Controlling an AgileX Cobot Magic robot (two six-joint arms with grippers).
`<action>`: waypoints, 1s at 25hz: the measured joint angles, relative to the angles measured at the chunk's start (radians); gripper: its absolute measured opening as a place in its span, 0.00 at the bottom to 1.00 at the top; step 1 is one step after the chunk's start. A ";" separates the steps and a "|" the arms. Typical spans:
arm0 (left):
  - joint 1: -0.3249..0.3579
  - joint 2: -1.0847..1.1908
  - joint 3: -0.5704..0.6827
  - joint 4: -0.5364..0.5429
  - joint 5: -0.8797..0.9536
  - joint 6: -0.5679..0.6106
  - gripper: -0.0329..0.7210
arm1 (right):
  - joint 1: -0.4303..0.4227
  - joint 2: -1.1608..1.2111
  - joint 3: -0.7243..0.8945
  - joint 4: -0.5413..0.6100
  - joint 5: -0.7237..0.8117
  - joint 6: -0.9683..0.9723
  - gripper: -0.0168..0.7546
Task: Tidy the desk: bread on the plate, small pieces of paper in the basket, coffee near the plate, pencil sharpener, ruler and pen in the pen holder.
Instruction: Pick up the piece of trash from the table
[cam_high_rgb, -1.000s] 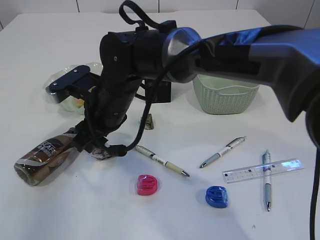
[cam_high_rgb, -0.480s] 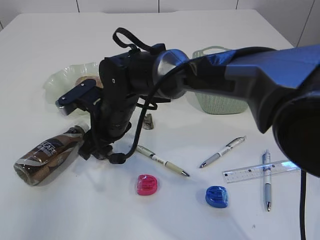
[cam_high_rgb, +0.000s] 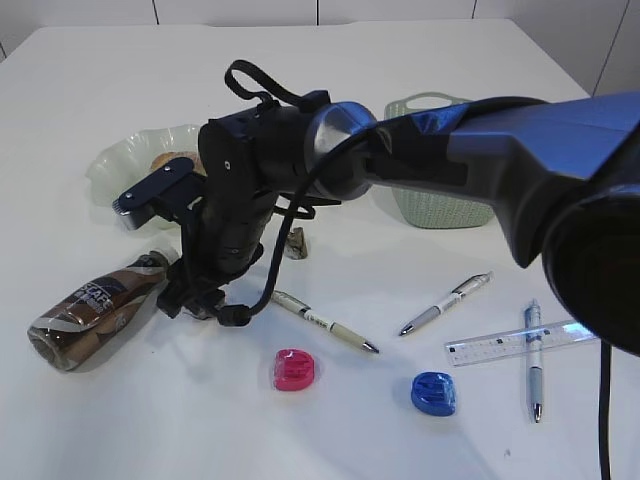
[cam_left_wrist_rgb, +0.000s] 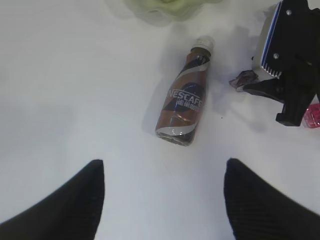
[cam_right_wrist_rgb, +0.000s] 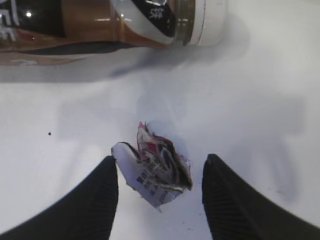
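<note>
Right hand (cam_right_wrist_rgb: 157, 192) fingers apart, straddling crumpled paper scrap (cam_right_wrist_rgb: 155, 172) on tabletop (cam_high_rgb: 120, 420), not clamped. Coffee (cam_left_wrist_rgb: 184, 102) lies on its side just beside scrap, near plate (cam_high_rgb: 125, 160). Left hand (cam_left_wrist_rgb: 162, 200) fingers apart, empty, above coffee. Bread (cam_high_rgb: 172, 160) on plate.

The coffee (cam_left_wrist_rgb: 184, 104) lay on its side on the desk (cam_left_wrist_rgb: 75, 100), cap toward the plate (cam_left_wrist_rgb: 165, 6) — the left gripper (cam_left_wrist_rgb: 162, 200) hung open above; beside the bottle, crumpled paper (cam_left_wrist_rgb: 243, 79) under the right gripper (cam_left_wrist_rgb: 282, 65).
</note>
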 joint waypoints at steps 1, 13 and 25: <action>0.000 0.000 0.000 0.000 0.000 0.000 0.74 | 0.000 0.000 0.000 -0.005 0.000 0.001 0.58; 0.000 0.000 0.000 -0.005 0.031 -0.002 0.74 | 0.000 0.008 0.000 -0.015 -0.046 0.004 0.58; 0.000 0.000 0.000 -0.009 0.031 -0.002 0.74 | 0.000 0.025 0.000 -0.015 -0.053 0.004 0.58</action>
